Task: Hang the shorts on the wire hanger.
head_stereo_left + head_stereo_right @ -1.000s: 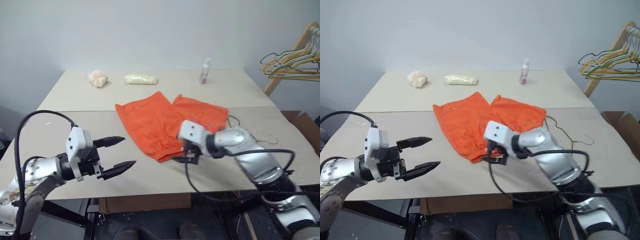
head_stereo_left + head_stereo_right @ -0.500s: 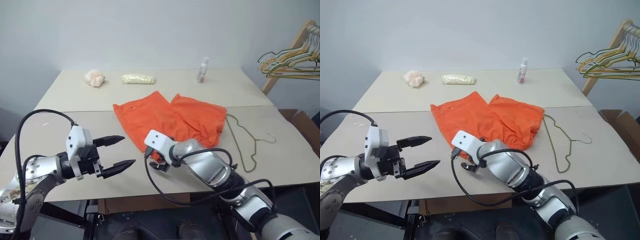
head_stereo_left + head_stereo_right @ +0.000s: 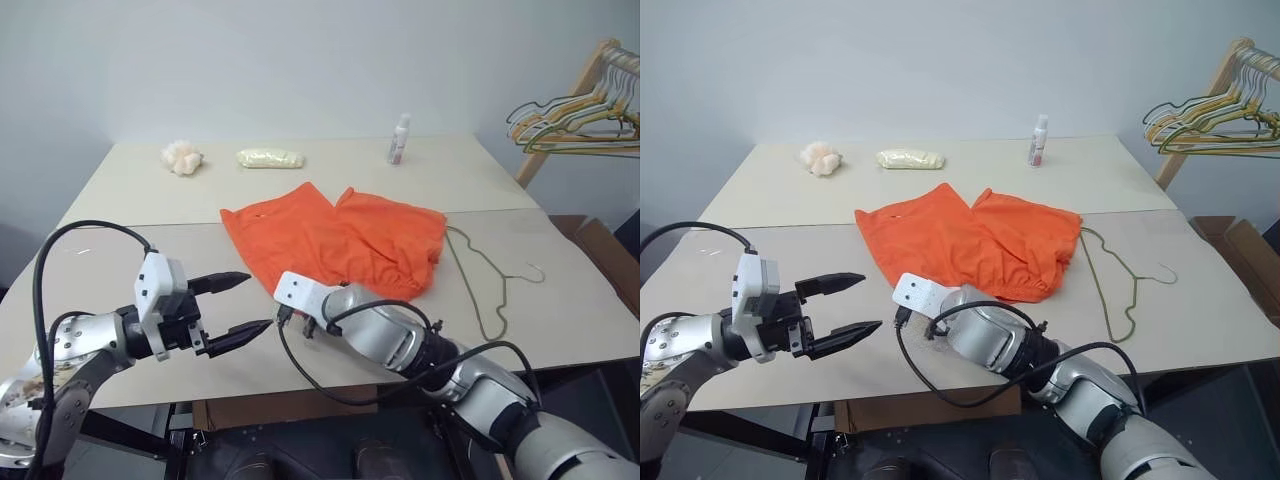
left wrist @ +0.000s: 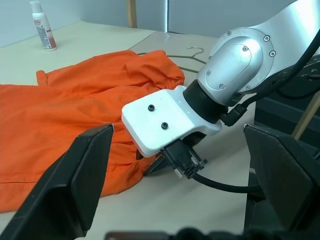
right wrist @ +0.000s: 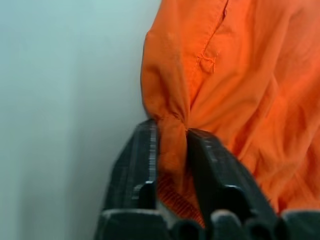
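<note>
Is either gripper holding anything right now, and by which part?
The right gripper is pinching the shorts by a bunched fold at their near edge. The left gripper is open and holds nothing.

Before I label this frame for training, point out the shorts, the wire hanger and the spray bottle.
the shorts (image 3: 330,240), left eye view, middle of the fabric.
the wire hanger (image 3: 487,285), left eye view, its long wire side.
the spray bottle (image 3: 399,140), left eye view, its body.

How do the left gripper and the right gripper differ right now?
The left gripper is open, its fingers spread with nothing between them; the right gripper is shut on the shorts, pinching a fold at their near edge. The left gripper hovers above the table beside the shorts; the right gripper is down at the cloth. Both have two black fingers.
</note>
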Available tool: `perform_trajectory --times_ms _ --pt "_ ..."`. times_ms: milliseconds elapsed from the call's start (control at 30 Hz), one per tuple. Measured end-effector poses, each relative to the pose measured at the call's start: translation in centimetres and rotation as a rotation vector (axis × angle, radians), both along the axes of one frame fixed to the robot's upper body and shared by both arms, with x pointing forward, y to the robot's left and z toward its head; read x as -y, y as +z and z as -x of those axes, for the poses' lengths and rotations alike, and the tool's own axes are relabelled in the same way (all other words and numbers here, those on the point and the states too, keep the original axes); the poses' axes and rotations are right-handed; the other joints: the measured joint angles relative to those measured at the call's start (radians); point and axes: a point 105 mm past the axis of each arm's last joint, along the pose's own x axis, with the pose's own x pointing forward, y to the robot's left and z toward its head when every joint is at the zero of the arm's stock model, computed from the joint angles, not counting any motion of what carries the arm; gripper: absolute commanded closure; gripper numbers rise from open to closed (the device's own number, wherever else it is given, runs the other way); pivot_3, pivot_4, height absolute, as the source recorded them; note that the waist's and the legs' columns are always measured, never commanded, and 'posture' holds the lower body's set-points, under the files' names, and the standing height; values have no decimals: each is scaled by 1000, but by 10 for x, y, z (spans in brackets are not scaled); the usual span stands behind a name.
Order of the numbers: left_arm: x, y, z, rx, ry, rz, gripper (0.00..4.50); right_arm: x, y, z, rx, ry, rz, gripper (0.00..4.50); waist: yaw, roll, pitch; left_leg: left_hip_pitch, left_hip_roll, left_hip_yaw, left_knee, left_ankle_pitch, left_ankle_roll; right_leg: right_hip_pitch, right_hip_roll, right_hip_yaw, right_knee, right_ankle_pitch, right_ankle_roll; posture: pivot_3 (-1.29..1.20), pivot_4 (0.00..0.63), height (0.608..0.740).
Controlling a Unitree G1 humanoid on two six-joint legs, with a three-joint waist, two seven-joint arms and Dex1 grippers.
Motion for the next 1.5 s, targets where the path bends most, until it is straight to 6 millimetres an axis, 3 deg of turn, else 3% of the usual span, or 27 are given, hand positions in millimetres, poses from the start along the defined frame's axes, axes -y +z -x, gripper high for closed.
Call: perform_trajectory --times_ms 33,233,400,500,600,733,1000,1167,1367,1500 --pt "0 0 0 0 1 1 0 5 1 -1 6 5 9 4487 1 0 0 0 0 0 0 0 0 0 0 0 0 0 0 -89 9 740" --pt "1 -1 -1 1 6 1 0 48 8 -5 66 116 92 4487 2 0 0 -1 0 -1 0 0 0 -1 0 -1 -1 0 0 -98 8 740" --pt "1 -2 -4 12 4 -18 0 80 10 29 112 539 59 4487 4 0 0 -2 -1 -1 0 0 1 0 0 -2 -3 -1 2 -101 8 740" --pt "-3 -4 -6 8 6 -42 0 110 9 44 74 696 88 4487 1 -1 0 1 0 -1 0 0 1 2 0 -1 -3 -1 2 -101 8 740" --pt "-4 -5 -7 8 6 -49 0 133 7 46 64 758 116 4487 -5 -1 -1 4 1 0 0 0 1 3 1 1 -2 -1 1 -106 10 740" --pt "-3 -2 -8 28 -8 -55 0 144 6 33 110 765 143 4487 -3 -1 -1 4 1 1 0 0 1 3 1 2 -1 -1 1 -110 11 740" --pt "-1 -2 -8 24 -28 -55 0 157 11 -7 242 744 265 1872 1 -1 -1 3 1 0 0 0 1 3 1 2 -1 -1 1 -112 15 740" --pt "-1 -2 -8 22 -27 -54 0 172 13 -2 176 691 293 49 7 -1 -1 1 2 0 0 0 1 2 0 1 -1 -1 1 -110 20 740" --pt "0 -5 -5 13 -30 -53 0 156 29 27 58 481 159 49 8 -1 -1 4 3 0 0 0 1 3 0 2 1 -1 1 -112 22 740" --pt "0 -5 -5 11 -29 -52 0 148 28 34 77 364 164 49 16 -1 -1 3 1 0 0 0 1 2 0 1 0 -1 1 -119 22 740"
